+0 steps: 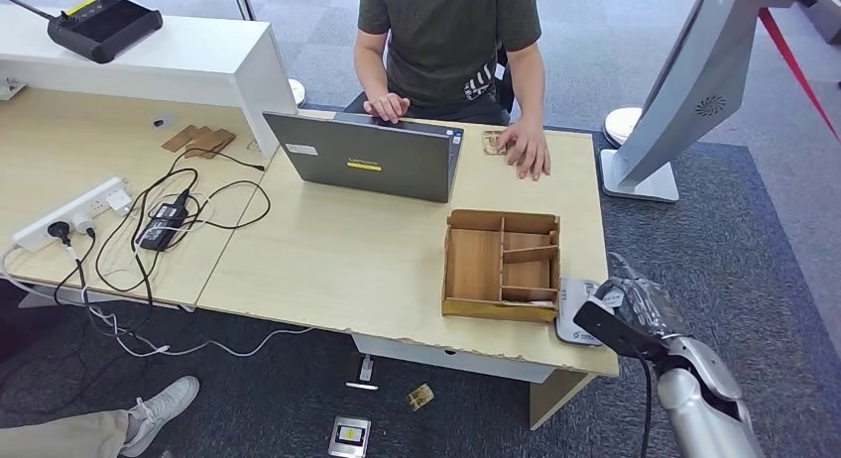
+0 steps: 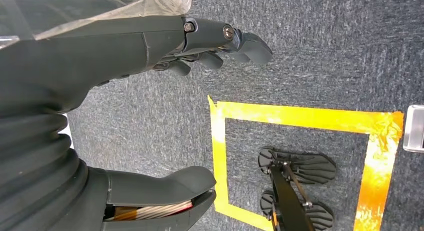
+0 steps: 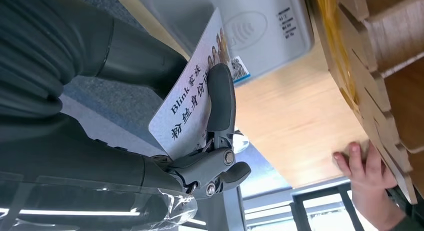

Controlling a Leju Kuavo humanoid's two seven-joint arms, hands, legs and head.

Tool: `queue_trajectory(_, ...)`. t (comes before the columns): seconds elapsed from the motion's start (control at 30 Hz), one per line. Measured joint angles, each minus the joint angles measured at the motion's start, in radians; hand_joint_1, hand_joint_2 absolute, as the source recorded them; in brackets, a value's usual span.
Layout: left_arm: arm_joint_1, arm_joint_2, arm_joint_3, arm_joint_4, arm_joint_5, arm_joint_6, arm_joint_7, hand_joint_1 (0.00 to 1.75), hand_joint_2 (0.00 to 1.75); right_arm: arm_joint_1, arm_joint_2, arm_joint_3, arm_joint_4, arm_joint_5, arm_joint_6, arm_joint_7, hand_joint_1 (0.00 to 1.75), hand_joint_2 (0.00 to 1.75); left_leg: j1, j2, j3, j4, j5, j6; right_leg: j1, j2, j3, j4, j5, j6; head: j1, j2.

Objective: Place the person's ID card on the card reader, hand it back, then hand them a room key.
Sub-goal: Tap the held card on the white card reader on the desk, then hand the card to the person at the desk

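We saw the right hand (image 3: 200, 141) raised at the desk's near right corner, a finger pinning the ID card (image 3: 192, 98), a thin white printed card, just over the card reader (image 1: 578, 314), a flat grey pad with rounded corners. The left hand (image 2: 150, 46) hung over grey carpet, fingers apart and holding nothing. Just left of the reader sat a wooden tray (image 1: 501, 265) with partitioned compartments on the pale wood-grain desk (image 1: 327, 260). Farther off stood a grey laptop (image 1: 365, 156), and beyond it a person's hand (image 1: 527, 146) rested beside what seemed a small wooden piece (image 1: 492, 141).
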Motion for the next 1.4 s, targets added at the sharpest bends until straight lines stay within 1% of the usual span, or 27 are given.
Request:
queue_trajectory(0.4,0.000,0.000,0.007,0.000,-0.020,0.001,-0.010,0.00,1.75,-0.002,-0.023,-0.018,-0.210,-0.009,0.021,0.025,1.75,1.75,0.000,0.000,0.000,0.000,0.000,0.000,0.000,0.000,0.000,0.000,0.000,0.000,0.000,0.000)
queue_trajectory(0.5,0.000,0.000,0.008,0.000,-0.034,-0.005,-0.019,0.00,1.75,-0.016,-0.023,-0.028,-0.249,-0.048,0.027,0.009,1.75,1.75,0.000,0.000,0.000,0.000,0.000,0.000,0.000,0.000,0.000,0.000,0.000,0.000,0.000,0.000)
queue_trajectory(0.63,-0.001,0.000,0.008,0.000,-0.062,-0.019,-0.040,0.00,1.75,-0.088,-0.017,-0.036,-0.249,-0.132,0.029,-0.051,1.75,1.75,0.000,0.001,0.000,0.000,0.000,0.000,0.000,0.000,0.000,0.000,0.000,0.000,0.000,0.000)
queue_trajectory(0.7,-0.006,-0.001,0.007,0.000,-0.083,-0.025,-0.051,0.00,1.75,-0.154,0.000,-0.035,-0.207,-0.170,0.010,-0.095,1.75,1.75,0.000,0.001,0.000,0.000,0.001,-0.001,0.000,0.001,0.000,0.001,0.001,0.000,0.000,0.000)
queue_trajectory(0.8,-0.032,-0.006,0.005,0.000,-0.110,-0.030,-0.046,0.00,1.75,-0.287,0.044,-0.031,-0.091,-0.202,-0.024,-0.138,1.75,1.75,0.000,0.001,-0.001,0.000,0.002,-0.001,0.000,0.001,-0.001,0.001,0.001,-0.001,0.000,0.000)
queue_trajectory(0.9,-0.070,-0.014,0.003,0.000,-0.134,-0.033,-0.026,0.00,1.75,-0.424,0.101,-0.023,0.051,-0.214,-0.030,-0.139,1.75,1.75,0.000,0.001,-0.002,0.000,0.004,-0.001,0.000,0.000,-0.002,0.002,0.003,-0.002,0.000,0.000)
queue_trajectory(1.03,-0.118,-0.026,0.000,0.000,-0.149,-0.036,-0.005,0.00,1.75,-0.573,0.180,-0.009,0.220,-0.202,-0.015,-0.102,1.75,1.75,0.000,0.000,-0.004,0.000,0.005,-0.001,0.001,0.000,-0.004,0.003,0.003,-0.002,0.000,0.000)
queue_trajectory(1.2,-0.147,-0.033,-0.002,0.000,-0.161,-0.038,-0.002,0.00,1.75,-0.682,0.248,-0.004,0.365,-0.211,0.022,-0.043,1.75,1.75,0.001,0.000,-0.004,0.000,0.005,-0.001,0.001,0.000,-0.005,0.002,0.003,-0.002,0.000,0.000)
queue_trajectory(1.4,-0.175,-0.041,-0.009,0.000,-0.181,-0.040,0.011,0.00,1.75,-0.736,0.290,-0.005,0.484,-0.236,0.092,0.038,1.75,1.75,0.001,0.000,-0.005,0.000,0.005,-0.001,0.001,0.000,-0.006,0.002,0.004,-0.002,0.000,0.000)
